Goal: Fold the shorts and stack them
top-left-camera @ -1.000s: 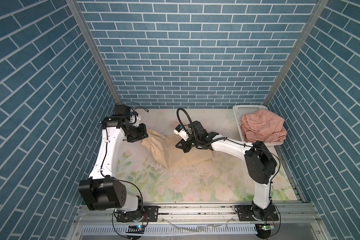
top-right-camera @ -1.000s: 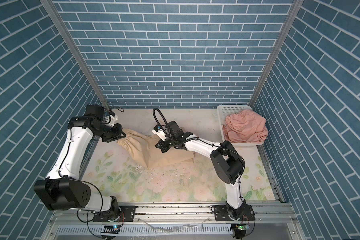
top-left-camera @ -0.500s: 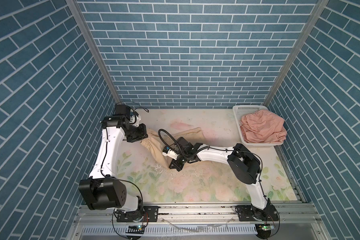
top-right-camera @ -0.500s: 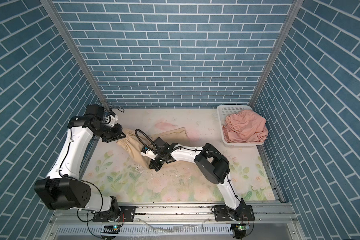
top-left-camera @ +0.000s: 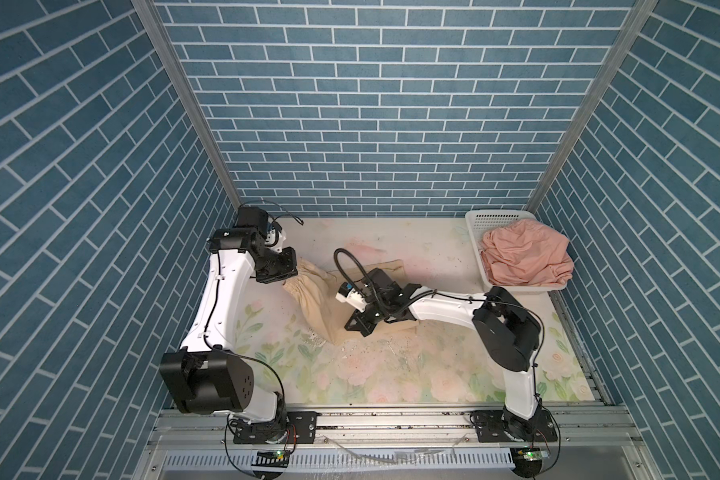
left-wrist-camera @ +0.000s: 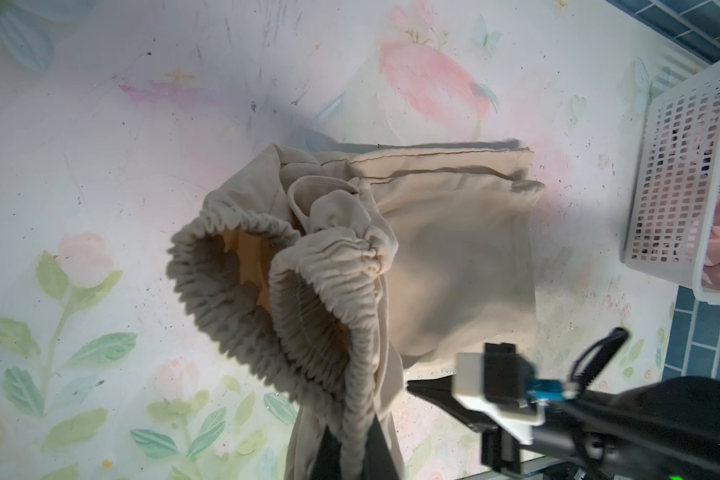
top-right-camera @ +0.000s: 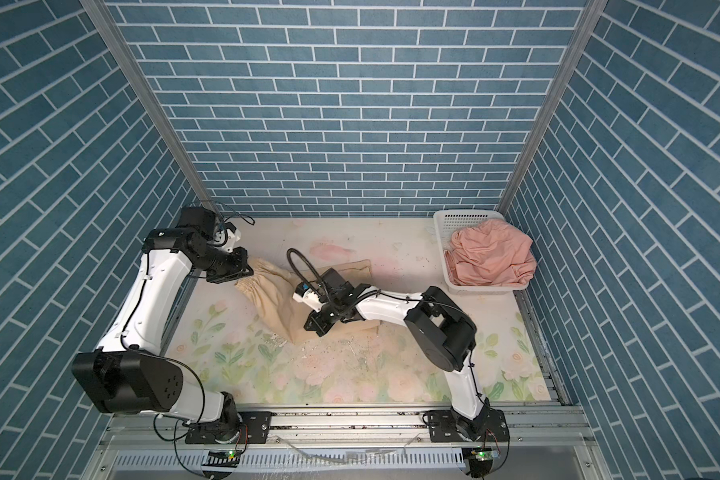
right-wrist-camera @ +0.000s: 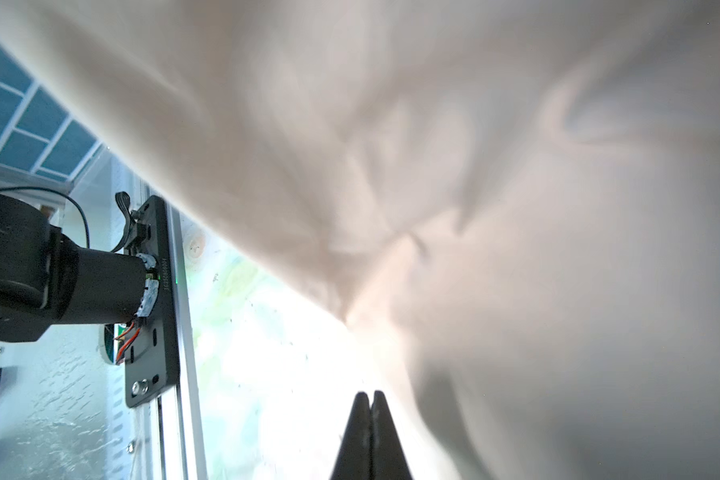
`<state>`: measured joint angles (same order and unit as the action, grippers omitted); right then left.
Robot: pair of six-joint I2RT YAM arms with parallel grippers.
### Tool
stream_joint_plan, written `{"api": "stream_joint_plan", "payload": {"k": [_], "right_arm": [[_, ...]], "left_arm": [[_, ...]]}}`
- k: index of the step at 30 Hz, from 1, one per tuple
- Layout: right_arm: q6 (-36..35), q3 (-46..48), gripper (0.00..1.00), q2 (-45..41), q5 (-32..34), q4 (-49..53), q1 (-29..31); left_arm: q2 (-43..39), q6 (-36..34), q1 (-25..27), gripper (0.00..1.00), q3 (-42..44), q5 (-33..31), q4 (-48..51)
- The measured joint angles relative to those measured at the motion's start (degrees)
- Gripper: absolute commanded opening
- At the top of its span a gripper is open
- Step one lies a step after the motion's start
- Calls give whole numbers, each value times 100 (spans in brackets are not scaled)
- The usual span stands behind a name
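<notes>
1. Jaws of the left gripper [left-wrist-camera: 356, 451] were clamped tight on the gathered waist of the beige shorts [left-wrist-camera: 454, 257]. In the left wrist view the dark fingers [left-wrist-camera: 329, 453] pinched the elastic band at the bottom edge of the frame. The rest of the waist gaped open in a loop above them.
2. In both top views this gripper [top-left-camera: 285, 279] sat left of centre, near the left edge of the flowered table [top-left-camera: 391, 374]. It held the waist end of the shorts up off the surface.
3. From that grip the beige shorts [top-left-camera: 321, 299] ran toward the middle of the frame. The legs lay flat on the table, with the hems at the upper right of the cloth.
4. At the centre of both top views, the right gripper [top-left-camera: 350, 326] pointed toward the lower left over the lower part of the beige shorts. Its jaws were pressed fully together with nothing between them. In the right wrist view the bare tips [right-wrist-camera: 368, 401] met at the bottom centre, and blurred beige cloth [right-wrist-camera: 474, 166] filled the frame above and to the right. Whether the tips touched the cloth could not be told.
5. At the upper right stood a white basket [top-left-camera: 474, 232]. The pink shorts [top-left-camera: 524, 257] lay heaped in it and bulged over its right rim, well apart from both grippers.
</notes>
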<state>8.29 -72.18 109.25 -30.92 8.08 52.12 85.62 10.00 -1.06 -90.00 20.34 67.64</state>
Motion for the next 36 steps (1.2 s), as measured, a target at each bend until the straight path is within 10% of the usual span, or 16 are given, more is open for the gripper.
{"api": "stream_joint_plan", "payload": {"k": [7, 36], "right_arm": [[232, 1744, 0, -1668, 592, -15, -973], [1032, 3696, 0, -1816, 538, -1499, -1045]], "left_arm": [[391, 173, 673, 0, -540, -387, 210], [4074, 826, 3427, 0, -3685, -822, 546]]}}
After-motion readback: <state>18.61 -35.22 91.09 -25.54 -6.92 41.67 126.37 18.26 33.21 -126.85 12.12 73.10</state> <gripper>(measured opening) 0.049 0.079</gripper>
